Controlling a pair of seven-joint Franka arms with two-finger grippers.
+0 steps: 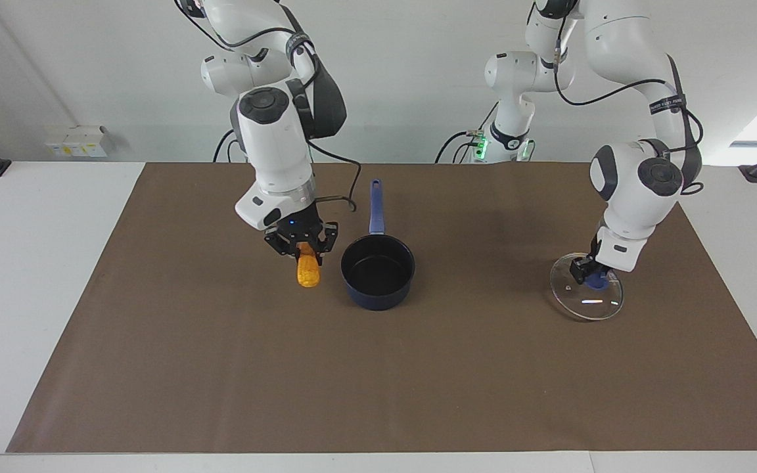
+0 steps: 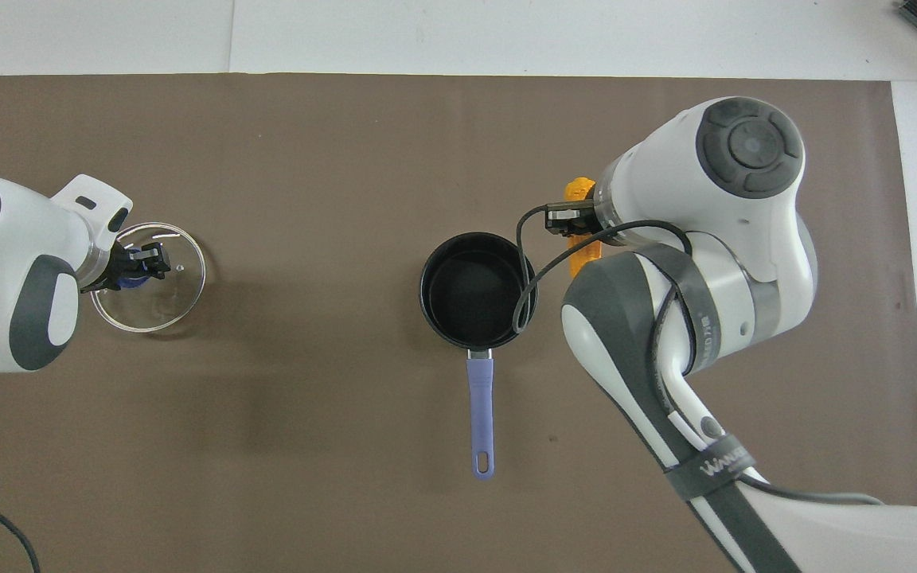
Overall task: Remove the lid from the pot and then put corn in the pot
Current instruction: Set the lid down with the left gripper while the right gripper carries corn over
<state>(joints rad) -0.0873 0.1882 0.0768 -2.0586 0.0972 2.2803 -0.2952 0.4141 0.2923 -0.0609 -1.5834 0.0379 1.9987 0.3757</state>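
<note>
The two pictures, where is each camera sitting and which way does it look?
Facing view: high up across the table, looking back at the robots; both whole arms show, the right pincer holding the corn beside the pot, the left pincer holding the lid by its knob.
Overhead view: high above the robots' end, looking forward and steeply down; only the forearms and wrists show.
Both share the pot, the corn, the lid and the brown mat, turned half around.

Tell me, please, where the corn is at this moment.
The corn hangs from the right gripper, up in the air over the mat just beside the open pot, toward the right arm's end of the table.
</note>
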